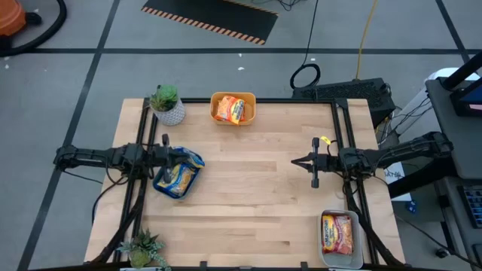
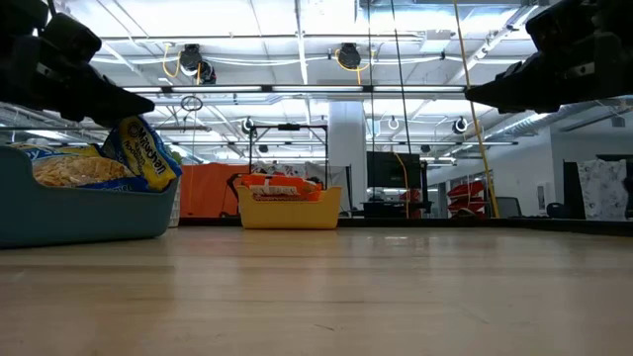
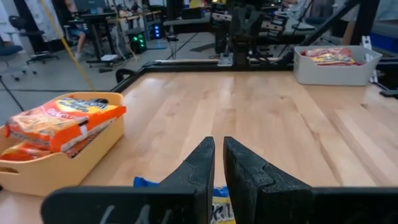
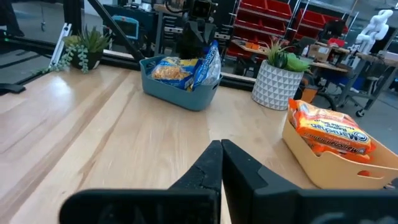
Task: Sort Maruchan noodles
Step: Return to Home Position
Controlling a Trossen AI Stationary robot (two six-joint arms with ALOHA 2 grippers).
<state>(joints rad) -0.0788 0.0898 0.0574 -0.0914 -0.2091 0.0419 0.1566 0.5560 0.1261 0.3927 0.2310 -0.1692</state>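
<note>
All the Maruchan packets lie in bins. Blue-and-yellow packets point(image 1: 181, 177) fill the blue bin point(image 2: 89, 213) at the table's left. One blue packet point(image 2: 146, 153) stands upright in it, leaning on the others. My left gripper point(image 1: 175, 156) hovers level over this bin, shut, with only a slit between its fingers point(image 3: 219, 149) and nothing in it. The upright packet's top ends just under it. Orange packets point(image 1: 232, 110) sit in the yellow bin point(image 1: 251, 113) at the far edge. Red packets point(image 1: 338, 233) sit in the grey bin point(image 3: 336, 73) at the near right. My right gripper point(image 1: 296, 162) hangs shut over the table's right half.
A potted plant in a white pot point(image 1: 167, 104) stands at the far left corner, beside the yellow bin. A second plant point(image 1: 143, 248) stands at the near left corner. Bare wood lies between the two grippers, across the table's middle.
</note>
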